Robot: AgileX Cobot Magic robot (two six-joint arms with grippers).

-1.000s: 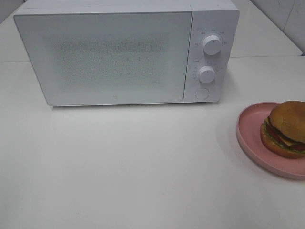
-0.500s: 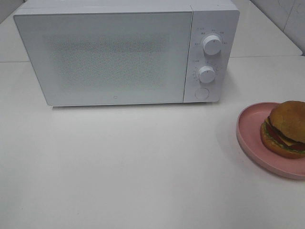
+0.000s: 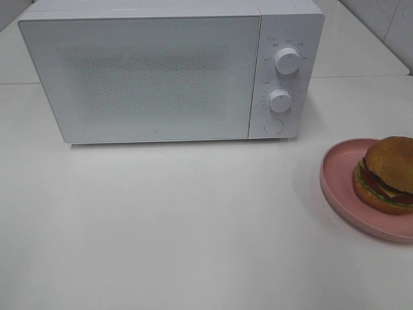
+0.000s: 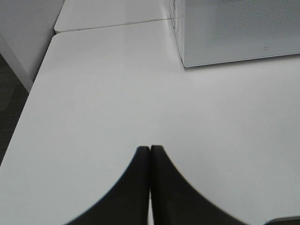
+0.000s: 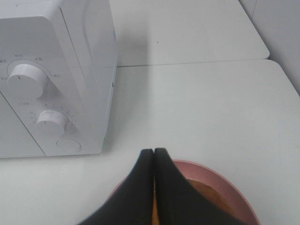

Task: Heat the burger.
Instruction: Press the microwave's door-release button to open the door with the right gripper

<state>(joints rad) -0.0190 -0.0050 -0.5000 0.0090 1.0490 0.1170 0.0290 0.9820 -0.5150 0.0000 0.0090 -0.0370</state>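
The burger [image 3: 387, 174], with a golden-brown bun, tomato, cheese and lettuce, sits on a pink plate [image 3: 339, 171] at the table's right edge. A white microwave [image 3: 142, 77] with its door shut stands at the back. Neither gripper shows in the exterior high view. My right gripper [image 5: 153, 151] is shut with nothing between its black fingers, hovering above the plate [image 5: 225, 183], and a strip of the burger [image 5: 206, 192] shows past it. My left gripper [image 4: 149, 149] is shut and empty over bare table, apart from the microwave's [image 4: 239, 33] left front corner.
Two white knobs [image 3: 287, 59] and a round button [image 3: 273, 126] sit on the microwave's right panel. A seam between tabletops [image 4: 112, 26] runs behind the microwave. The table's left edge [image 4: 28, 93] drops to dark floor.
None in the exterior high view: burger, plate and microwave stay put.
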